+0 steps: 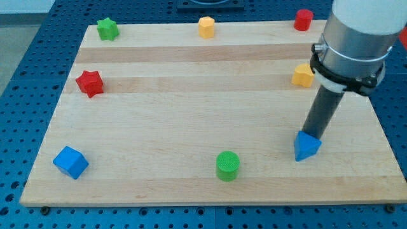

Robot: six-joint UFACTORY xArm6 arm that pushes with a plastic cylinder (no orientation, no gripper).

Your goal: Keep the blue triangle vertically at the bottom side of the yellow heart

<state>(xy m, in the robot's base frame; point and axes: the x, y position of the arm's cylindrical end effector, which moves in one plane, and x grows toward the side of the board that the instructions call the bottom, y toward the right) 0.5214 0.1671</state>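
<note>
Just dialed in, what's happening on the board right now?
My tip is down on the board, touching the top edge of the blue triangle near the view's right. The yellow heart sits above it toward the view's top, almost in line with it, so the triangle already lies roughly below the heart. The other blocks sit apart from the action: a green cylinder and a blue cube along the view's bottom, and a red star at the left.

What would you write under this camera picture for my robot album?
My tip touches the blue triangle from above, below the yellow heart, on the wooden board.
</note>
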